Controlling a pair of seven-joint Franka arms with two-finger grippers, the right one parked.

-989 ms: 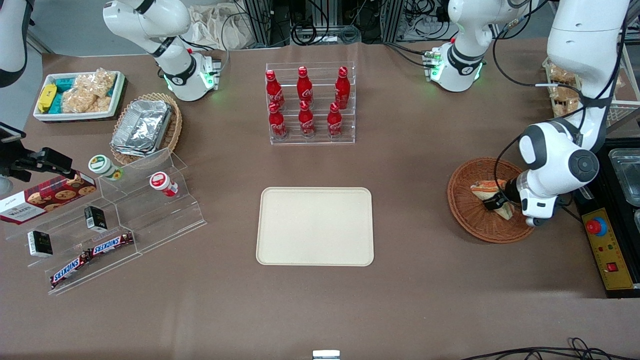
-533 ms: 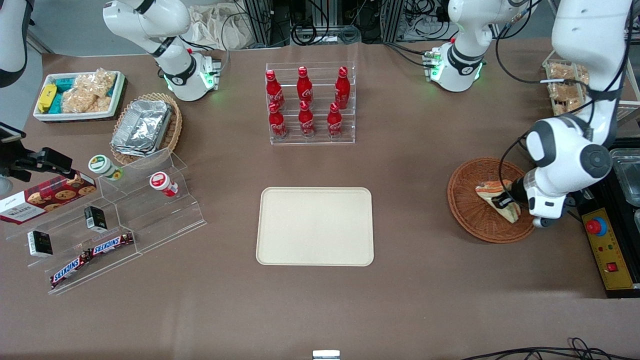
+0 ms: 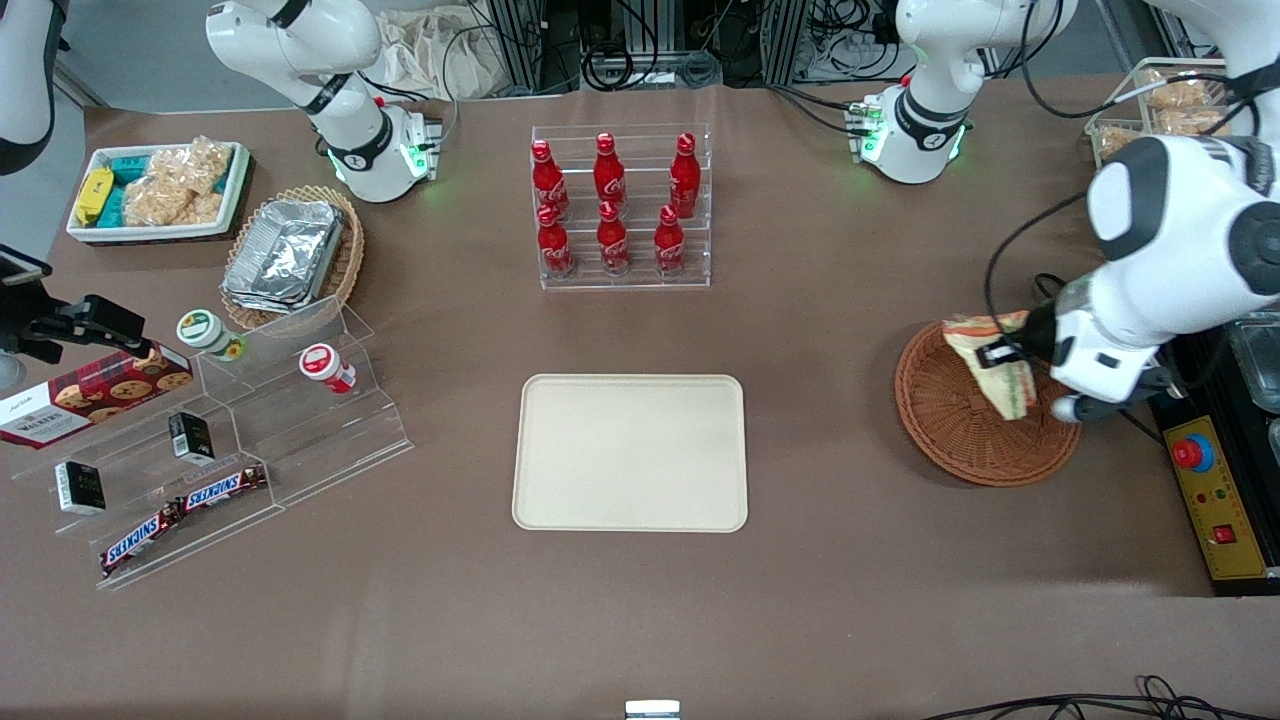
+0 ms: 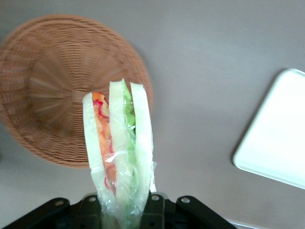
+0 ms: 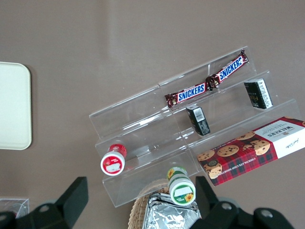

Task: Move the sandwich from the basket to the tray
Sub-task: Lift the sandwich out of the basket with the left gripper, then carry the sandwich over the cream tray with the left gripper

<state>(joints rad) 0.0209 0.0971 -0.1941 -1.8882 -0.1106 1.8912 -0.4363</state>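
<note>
The clear-wrapped sandwich (image 3: 990,362) hangs in the air above the reddish-brown woven basket (image 3: 950,430), held by my gripper (image 3: 1003,353), which is shut on it. Seen from the left wrist camera, the sandwich (image 4: 119,148) shows white bread with orange, red and green layers rising from between the fingers, the basket (image 4: 52,86) lies below it with nothing inside, and a corner of the cream tray (image 4: 281,138) shows. The tray (image 3: 630,452) lies flat at the table's middle, bare.
A clear rack of red cola bottles (image 3: 620,205) stands farther from the front camera than the tray. A stepped acrylic stand (image 3: 250,430) with snack bars and cups, a foil-container basket (image 3: 292,255) and a white snack bin (image 3: 160,190) lie toward the parked arm's end. A yellow control box (image 3: 1215,500) sits beside the basket.
My gripper has risen with the sandwich, lifting it out of the basket; the arm's wrist has swung upward and toward the front camera. The basket stays put.
</note>
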